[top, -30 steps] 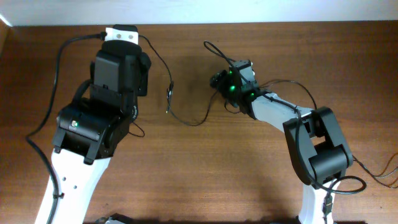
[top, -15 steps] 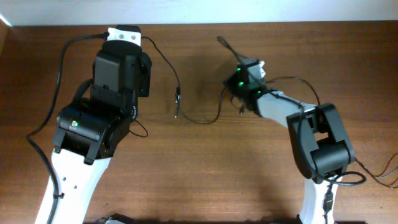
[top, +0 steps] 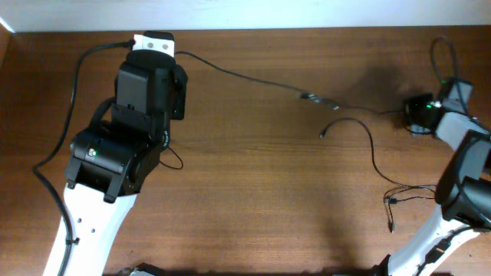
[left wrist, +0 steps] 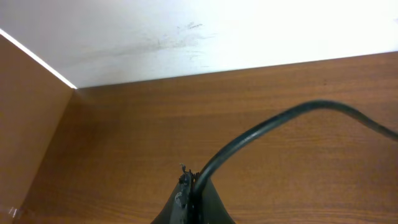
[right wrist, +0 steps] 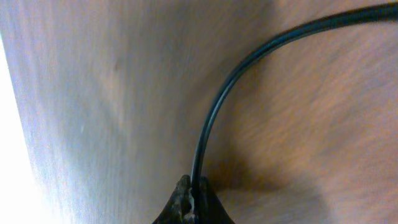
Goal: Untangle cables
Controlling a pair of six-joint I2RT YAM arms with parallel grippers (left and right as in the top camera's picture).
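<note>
Your left pincer (left wrist: 188,190) is clenched on a thin black cable (top: 245,77). Your right pincer (right wrist: 191,191) is clamped just as firmly on a cord that, from overhead, looks like the other end of the same line. That cable runs almost straight across the upper part of the frame, from upper left to the right edge, with a small connector (top: 311,96) partway along. You cannot tell whether that is a joint between two cords. A second cable (top: 370,142) lies slack on the bench (top: 253,207), below and right of centre. Its plug (top: 323,135) sits near the taut line but apart from it, and no crossing shows between the two. I judge the job well along, with the main separation done. What is left is laying the stretched cord down and checking the thin strands at the lower right, where they bunch near the arm's own wiring and are too fine to read. The left arm is folded, with its wrist up at the back edge of the bench. The right arm reaches out to the upper right corner.
</note>
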